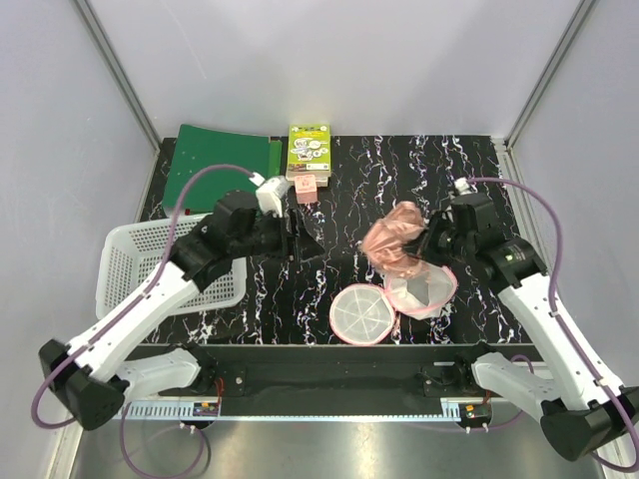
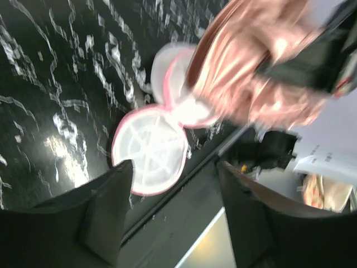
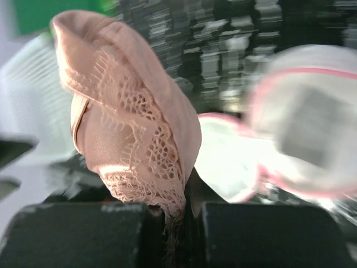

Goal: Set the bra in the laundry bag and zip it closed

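Your right jaws are clamped on the bra [image 1: 394,241], held off the bench [image 1: 409,170] at the open bag's [image 1: 360,313] far edge. Left jaws stand open, empty. Risk: straps or lace trail over the rim and foul the zip; the unheld bag may slide.

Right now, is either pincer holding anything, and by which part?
The right pincer is shut on the bra, pinching a bunched fold of its lace edge; the rest is free. The left pincer is open and empty.
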Controlling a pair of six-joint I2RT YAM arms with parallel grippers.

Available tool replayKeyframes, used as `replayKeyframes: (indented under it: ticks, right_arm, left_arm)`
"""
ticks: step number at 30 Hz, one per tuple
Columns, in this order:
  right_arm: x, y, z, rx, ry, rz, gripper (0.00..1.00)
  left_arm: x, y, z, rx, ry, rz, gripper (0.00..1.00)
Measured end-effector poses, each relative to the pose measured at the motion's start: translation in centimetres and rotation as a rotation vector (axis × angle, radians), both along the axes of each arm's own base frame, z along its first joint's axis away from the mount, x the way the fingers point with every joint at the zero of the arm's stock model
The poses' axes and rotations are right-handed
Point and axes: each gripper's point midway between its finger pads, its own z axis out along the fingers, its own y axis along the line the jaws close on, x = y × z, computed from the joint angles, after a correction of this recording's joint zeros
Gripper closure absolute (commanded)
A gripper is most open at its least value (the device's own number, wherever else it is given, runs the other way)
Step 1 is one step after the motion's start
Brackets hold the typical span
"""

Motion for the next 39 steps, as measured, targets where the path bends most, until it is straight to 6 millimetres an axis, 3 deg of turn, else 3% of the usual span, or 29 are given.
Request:
replayKeyframes:
  ticks: [3,7,10,13,17,21,25,27,31,36,39]
  right_arm:
    - [-0.1,-4.1,-1.2,-0.176,0.055,-0.152,1.00]
    - [-1.1,-7.7,-2.3,-0.342,0.111,-0.251,1.00]
    - [-1.5,-8.9,-2.0,-0.395,0.111,-0.272,1.00]
    - [-1.7,-9.3,-1.4,-0.407,0.095,-0.279,1.00]
    - [-2.2,-9.7,-1.1,-0.413,0.091,-0.285,1.00]
    - [-2.2,-9.8,-1.3,-0.420,0.097,-0.288,1.00]
    - [-2.0,-9.7,-1.8,-0.433,0.122,-0.286,1.00]
    - [-2.0,-9.7,-2.5,-0.450,0.160,-0.281,1.00]
    - [-2.3,-9.3,-4.5,-0.487,0.265,-0.251,1.00]
    - [-3.2,-9.1,-6.3,-0.533,0.384,-0.200,1.00]
    - [-3.5,-8.8,-6.9,-0.547,0.419,-0.151,1.00]
  left_arm:
    - [-0.8,-1.1,-4.3,0.075,0.118,-0.067,0.37]
    - [-3.4,-3.6,-12.8,0.264,0.319,-0.176,0.45]
    - [-5.6,-4.3,-17.0,0.379,0.412,-0.233,0.53]
    - [-6.2,-3.7,-19.8,0.468,0.476,-0.224,0.47]
    - [-6.3,-2.9,-21.6,0.530,0.523,-0.185,0.41]
    - [-6.6,-3.1,-23.0,0.559,0.552,-0.181,0.46]
    - [-6.6,-3.3,-24.6,0.580,0.575,-0.175,0.61]
    - [-6.6,-3.3,-25.1,0.590,0.589,-0.173,0.78]
    - [-5.8,-3.3,-25.4,0.598,0.569,-0.152,1.00]
    - [-4.6,-2.5,-25.1,0.631,0.532,-0.125,1.00]
    - [-3.9,-1.7,-23.7,0.656,0.484,-0.113,1.00]
